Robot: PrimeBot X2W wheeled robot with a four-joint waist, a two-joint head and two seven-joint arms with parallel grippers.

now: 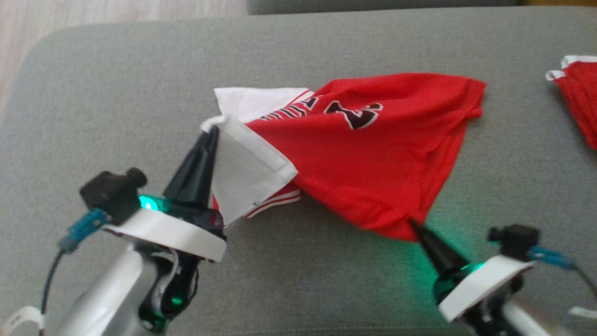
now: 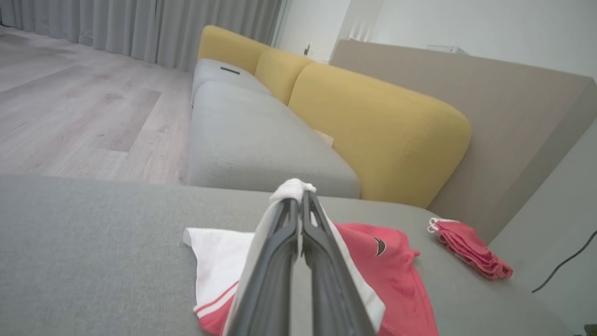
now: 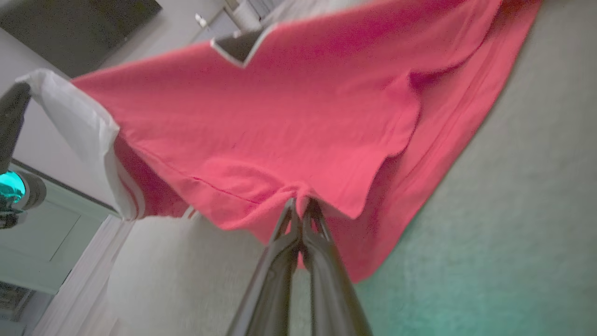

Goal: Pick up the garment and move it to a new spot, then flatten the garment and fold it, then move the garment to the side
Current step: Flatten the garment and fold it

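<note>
A red basketball garment (image 1: 373, 154) with dark numerals and white trim sprawls across the middle of a grey seat cushion (image 1: 116, 102), partly lifted clear of the cushion by two robot arms reaching in from the cushion's near edge. The left tool (image 1: 212, 129), its two dark fingers pressed together, pinches a bunched bit of the garment's white edge above the cushion's left half, so that a white panel (image 1: 247, 163) hangs down beside the fingers. Seen from the left wrist, the same tool (image 2: 299, 198) has a tuft of white cloth poking out past its tips. The right tool (image 1: 414, 225), likewise clamped tight, grips the red hem over the cushion's near right part. In the right wrist view it (image 3: 301, 205) closes on a gathered fold of the red fabric (image 3: 280, 116), which stretches away toward the other arm. The garment's far side rests on the cushion. A second red-and-white bundle (image 1: 580, 98) lies at the cushion's right edge, well apart from the first. A green light (image 1: 148, 203) glows on the left wrist. Beyond the cushion's far edge stand yellow backrests (image 2: 373, 126), and off its left side runs pale wooden floor (image 2: 70, 116)
</note>
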